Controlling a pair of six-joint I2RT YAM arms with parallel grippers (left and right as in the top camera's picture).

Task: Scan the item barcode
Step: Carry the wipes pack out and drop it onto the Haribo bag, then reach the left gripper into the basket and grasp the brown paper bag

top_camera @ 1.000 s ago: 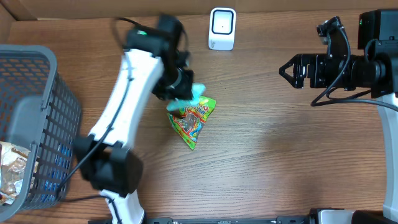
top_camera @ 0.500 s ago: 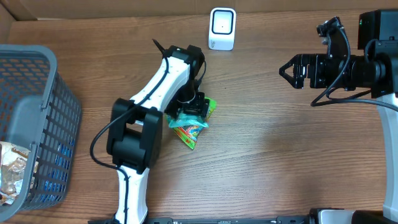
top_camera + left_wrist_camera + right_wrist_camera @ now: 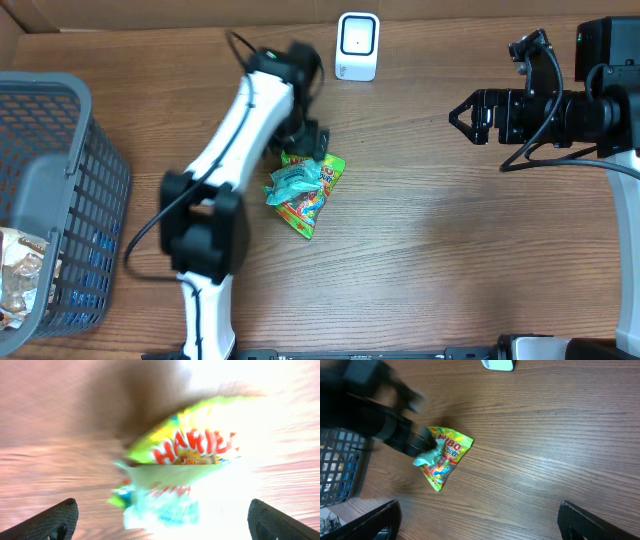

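Candy bag [image 3: 308, 195] noted flat on worktop [image 3: 430, 250], left of centre | long axis set diagonally, wide end toward white scanner [image 3: 357, 45], narrow end toward near edge | left claw [image 3: 305, 146] spread open over wide end, nothing gripped | right claw [image 3: 462, 115] open, well apart.

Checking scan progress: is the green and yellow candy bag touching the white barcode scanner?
Apart. The overhead view shows bare wooden table between the green and yellow candy bag and the white barcode scanner.
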